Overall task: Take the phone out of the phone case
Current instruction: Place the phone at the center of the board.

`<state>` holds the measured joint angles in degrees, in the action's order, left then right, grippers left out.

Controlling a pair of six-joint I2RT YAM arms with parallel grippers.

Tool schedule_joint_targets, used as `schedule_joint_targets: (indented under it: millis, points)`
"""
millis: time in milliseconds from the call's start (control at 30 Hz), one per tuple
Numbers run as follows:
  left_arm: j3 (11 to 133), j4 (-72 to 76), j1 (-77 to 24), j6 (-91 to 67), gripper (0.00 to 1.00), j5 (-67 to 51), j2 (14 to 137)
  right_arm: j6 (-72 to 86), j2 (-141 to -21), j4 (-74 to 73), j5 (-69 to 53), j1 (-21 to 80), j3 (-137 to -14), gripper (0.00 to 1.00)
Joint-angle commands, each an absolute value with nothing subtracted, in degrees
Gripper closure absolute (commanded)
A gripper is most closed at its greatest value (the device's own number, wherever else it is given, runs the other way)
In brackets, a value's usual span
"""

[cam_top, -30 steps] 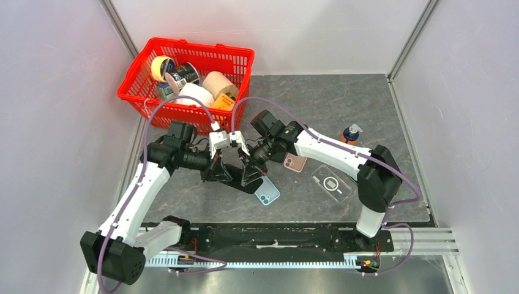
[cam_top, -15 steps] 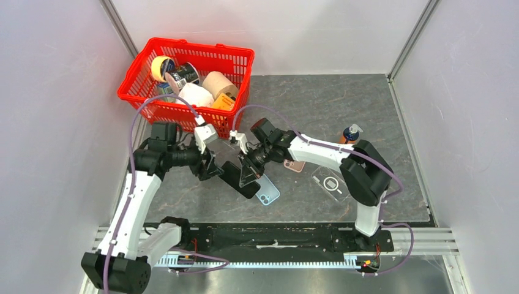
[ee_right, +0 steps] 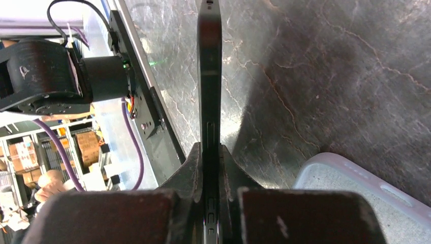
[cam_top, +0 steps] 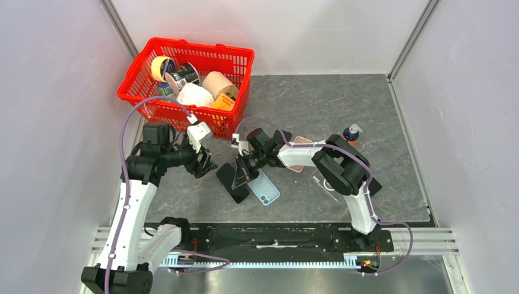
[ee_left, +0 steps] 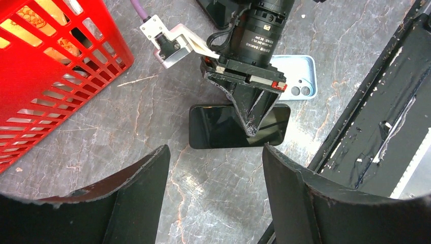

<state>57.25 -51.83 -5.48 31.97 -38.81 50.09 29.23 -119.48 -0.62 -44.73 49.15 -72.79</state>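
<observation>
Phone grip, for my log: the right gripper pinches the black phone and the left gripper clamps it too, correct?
No. The right gripper pinches the black phone, but the left gripper is open and apart from it, as the left wrist view shows.

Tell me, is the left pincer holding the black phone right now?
No: the left pincer stands open, apart from the black phone, which is clamped by its edge in the right pincer.

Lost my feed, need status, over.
Left gripper open, standing off. Right gripper shut on phone. Phone out of case; case lies beside it. Nothing blocking.
</observation>
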Motion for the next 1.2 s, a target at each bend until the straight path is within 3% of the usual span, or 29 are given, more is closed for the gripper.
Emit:
schedule_joint_targets:
  millis: [0, 567, 967, 1167]
  points:
    - [57.23, -50.07, -5.19, 31.78, 0.27, -38.23, 49.70, 33.30, -119.57, 3.91, -44.21, 50.00, -75.05, 0.96]
    - [55.92, -51.19, -5.19, 31.45, 0.27, -37.82, 47.40, 33.03, -120.97, 0.64, -39.78, 52.80, -76.02, 0.80]
    - [56.33, -52.81, -5.19, 31.87, 0.27, -37.41, 45.87, 29.34, -119.33, -3.83, -36.43, 53.30, -76.92, 0.46]
    - [56.18, -53.26, -5.19, 31.91, 0.27, -37.40, 45.36, 25.51, -116.87, -7.14, -33.04, 54.06, -77.53, 0.38]
